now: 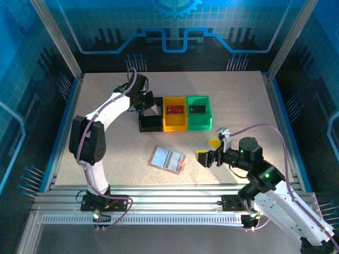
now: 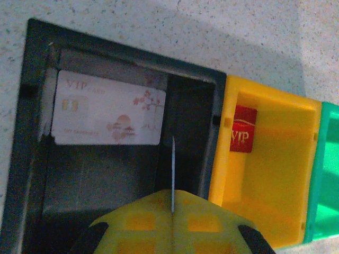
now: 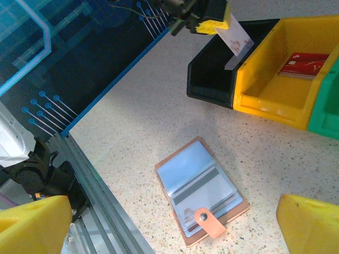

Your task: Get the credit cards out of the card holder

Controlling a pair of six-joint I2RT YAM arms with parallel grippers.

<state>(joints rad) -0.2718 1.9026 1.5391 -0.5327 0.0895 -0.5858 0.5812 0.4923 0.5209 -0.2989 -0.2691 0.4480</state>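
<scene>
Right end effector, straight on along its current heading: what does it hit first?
Probably the far left of the table or the left arm, after passing above the open card holder framed between the open fingers of the right end effector; depth unclear.

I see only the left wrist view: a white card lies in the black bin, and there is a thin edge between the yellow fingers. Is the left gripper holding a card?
Observer: Yes. In the right wrist view the left gripper is shut on a whitish card, which hangs over the black bin.
Operator: Where is the card holder?
Observer: The card holder lies open on the table, in front of the yellow bin and apart from it.
Operator: And the other arm?
Observer: The right gripper is open and holds nothing. It is to the right of the card holder and not touching it.
</scene>
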